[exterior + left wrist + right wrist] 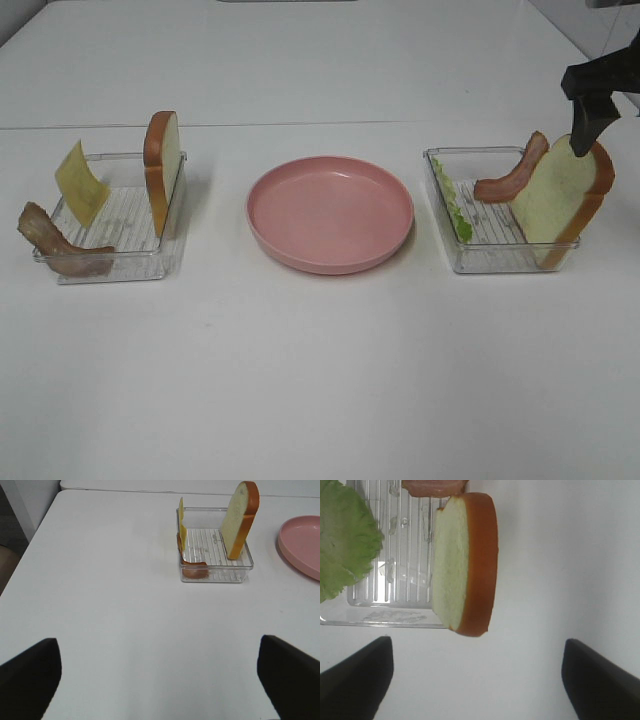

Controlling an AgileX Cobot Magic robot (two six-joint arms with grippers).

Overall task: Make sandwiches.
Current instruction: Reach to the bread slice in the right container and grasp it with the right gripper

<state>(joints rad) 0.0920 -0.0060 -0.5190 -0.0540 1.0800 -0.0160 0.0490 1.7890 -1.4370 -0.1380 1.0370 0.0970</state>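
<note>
1. Pink plate (330, 205) sits bare at the middle of the white table (320, 380); no layer has been laid on it, so I judge the sandwich not yet begun
2. All six layers are in their trays. The left tray (130, 268) stands toward the table's left edge and the right tray (500, 262) toward its right edge, each well apart from the plate
3. In the left tray, the cheese square (80, 183) leans upright at the left wall, the left bacon strip (55, 243) drapes over the near left corner, and the left bread slice (163, 165) stands on edge along the right wall
4. In the right tray, the lettuce leaf (455, 212) rests against the left wall, the right bread slice (560, 200) leans at the right wall, and the right bacon strip (512, 175) runs up toward the far right corner, touching that slice
5. The right gripper (479, 680) hangs just above the right bread slice with jaws spread wide and nothing between them. It looks poised to take the slice, most likely as the base layer
6. The left gripper (157, 680) waits over bare table near the front edge, well apart from the left tray, with jaws fully wide and empty
7. Left to do: carry one slice to the plate, stack lettuce, bacon and cheese on it, then cap with the second slice
</note>
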